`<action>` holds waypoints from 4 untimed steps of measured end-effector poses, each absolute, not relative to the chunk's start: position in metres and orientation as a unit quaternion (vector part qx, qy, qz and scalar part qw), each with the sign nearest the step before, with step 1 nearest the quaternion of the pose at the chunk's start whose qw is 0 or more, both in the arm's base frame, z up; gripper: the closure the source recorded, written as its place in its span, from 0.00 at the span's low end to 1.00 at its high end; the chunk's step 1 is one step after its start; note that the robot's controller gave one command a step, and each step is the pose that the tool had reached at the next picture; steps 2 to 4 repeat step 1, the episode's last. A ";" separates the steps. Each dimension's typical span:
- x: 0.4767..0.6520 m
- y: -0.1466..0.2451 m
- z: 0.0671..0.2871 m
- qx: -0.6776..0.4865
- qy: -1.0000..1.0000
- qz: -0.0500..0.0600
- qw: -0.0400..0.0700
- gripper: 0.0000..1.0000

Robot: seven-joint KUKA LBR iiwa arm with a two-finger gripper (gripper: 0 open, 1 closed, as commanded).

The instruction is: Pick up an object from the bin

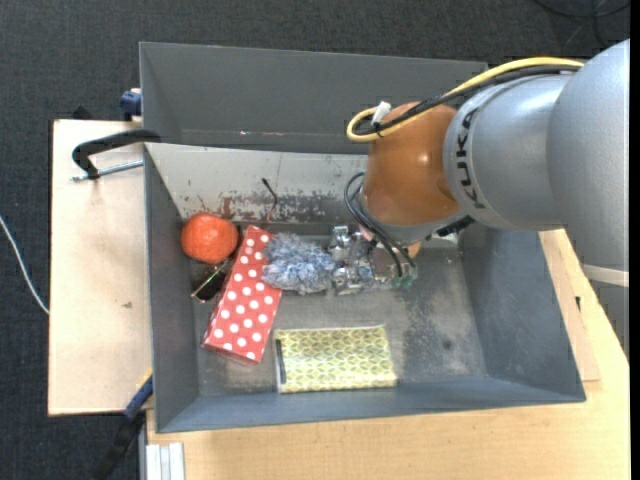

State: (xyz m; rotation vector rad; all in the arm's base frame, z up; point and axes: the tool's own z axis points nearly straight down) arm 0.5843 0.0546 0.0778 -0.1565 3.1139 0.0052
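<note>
My gripper [350, 260] hangs low in the middle of the bin, under the orange wrist cover. Right beside it on the left lies a crumpled blue-and-white bundle [297, 262], touching or nearly touching the gripper's metal parts. A red box with white polka dots [243, 297] lies tilted further left. A yellow-green patterned flat pad [335, 358] lies below the gripper near the front wall. An orange ball [209, 238] sits at the back left.
A small dark thing [207, 285] lies between the ball and the polka-dot box. The arm and its orange cover overhang the bin's right half. Bare floor shows at the right of the bin.
</note>
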 end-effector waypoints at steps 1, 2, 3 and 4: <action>0.593 0.054 0.215 -0.062 0.998 0.000 0.003 1.00; 0.593 0.054 0.215 -0.062 0.998 0.000 0.003 1.00; 0.593 0.054 0.215 -0.062 0.998 0.000 0.003 1.00; 0.593 0.054 0.215 -0.062 0.998 0.000 0.003 1.00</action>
